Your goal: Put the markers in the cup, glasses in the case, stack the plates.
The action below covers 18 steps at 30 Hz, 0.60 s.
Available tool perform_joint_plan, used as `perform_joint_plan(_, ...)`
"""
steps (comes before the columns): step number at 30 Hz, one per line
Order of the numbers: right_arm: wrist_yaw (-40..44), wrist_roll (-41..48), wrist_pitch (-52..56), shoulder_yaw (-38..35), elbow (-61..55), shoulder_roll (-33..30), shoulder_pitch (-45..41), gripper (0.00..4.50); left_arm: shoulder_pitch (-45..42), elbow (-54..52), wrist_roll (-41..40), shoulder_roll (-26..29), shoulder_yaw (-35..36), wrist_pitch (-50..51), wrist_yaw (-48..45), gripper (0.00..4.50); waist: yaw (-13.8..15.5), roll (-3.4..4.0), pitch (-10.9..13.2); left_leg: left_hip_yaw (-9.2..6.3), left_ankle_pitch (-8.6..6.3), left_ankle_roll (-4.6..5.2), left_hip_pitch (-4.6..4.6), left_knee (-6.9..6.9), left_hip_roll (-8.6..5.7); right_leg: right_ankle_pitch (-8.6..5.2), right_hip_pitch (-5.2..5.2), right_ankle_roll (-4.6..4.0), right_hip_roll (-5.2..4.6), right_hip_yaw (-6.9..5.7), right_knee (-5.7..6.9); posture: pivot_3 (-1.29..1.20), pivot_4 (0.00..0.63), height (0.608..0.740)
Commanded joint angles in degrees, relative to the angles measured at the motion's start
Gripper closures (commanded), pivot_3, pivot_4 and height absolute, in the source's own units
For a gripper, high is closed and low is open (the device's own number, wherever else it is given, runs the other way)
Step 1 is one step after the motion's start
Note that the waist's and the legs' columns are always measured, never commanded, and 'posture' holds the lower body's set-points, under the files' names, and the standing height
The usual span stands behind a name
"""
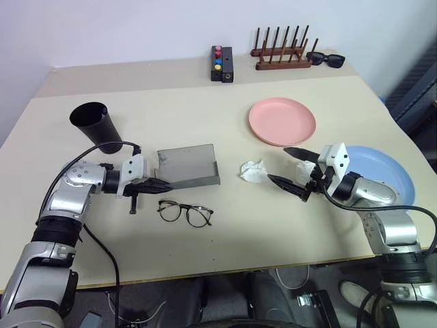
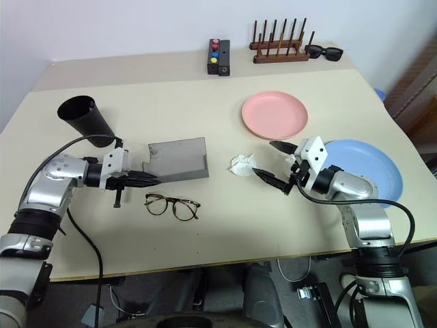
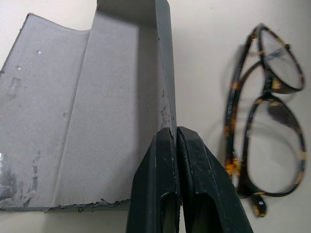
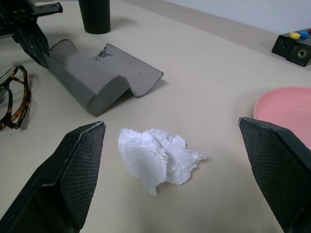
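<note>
left claw: closed (angled down) | right claw: wide open, level

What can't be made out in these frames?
- Inside of the cup: dark from the head views, so any markers in it can't be seen.
- Blue plate: near part covered by the right arm.
- Left gripper: shut beside the open case; contact unclear.
- Glasses: arms folded behind the lenses, mostly hidden.

Looks like a lab test bench: bare beige table against a plain white wall, a coloured-button box at its far edge.
</note>
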Motion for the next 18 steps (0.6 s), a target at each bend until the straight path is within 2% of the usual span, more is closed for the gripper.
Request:
perform_joint_plan(1, 0.28, 0.2, -1.47, -0.1, -0.58, 0.57, -1.13, 0.0, -1.68, 0.74, 0.1, 0.47, 1.23, -1.86, 0.5, 4.39, 0.0, 0.0, 0.0, 0.0, 0.0, 0.0, 0.0, 0.0, 0.0, 0.0, 0.0, 0.0, 0.0, 0.0, 0.0, 0.0, 0.15, 0.74)
perform_joint_plan(11, -0.33, 0.35, -0.87, -0.02, -1.76, 0.59, -0.86, 0.0, -2.19, 1.08, 0.25, -0.05, 0.54, -3.13, -0.05, 4.39, 0.02, 0.0, 0.0, 0.0, 0.0, 0.0, 0.0, 0.0, 0.0, 0.0, 0.0, 0.0, 0.0, 0.0, 0.0, 0.0, 0.15, 0.74)
perform_joint_plan(14, -0.58, 0.37, -0.65, 0.02, -2.16, 0.58, -0.82, 0.0, -2.27, 1.11, 0.18, 0.16, 0.14, -2.34, -1.26, 3.59, 0.0, 0.0, 0.0, 0.0, 0.0, 0.0, 0.0, 0.0, 0.0, 0.0, 0.0, 0.0, 0.0, 0.0, 0.0, 0.0, 0.15, 0.74)
perform_joint_plan(18, -1.01, 0.54, 0.11, 0.12, -2.93, 0.44, -1.04, 0.0, -2.56, 0.96, 0.28, 0.17, 0.35, -2.13, -1.39, 1.61, 0.0, 0.0, 0.0, 0.0, 0.0, 0.0, 0.0, 0.0, 0.0, 0.0, 0.0, 0.0, 0.0, 0.0, 0.0, 0.0, 0.15, 0.74)
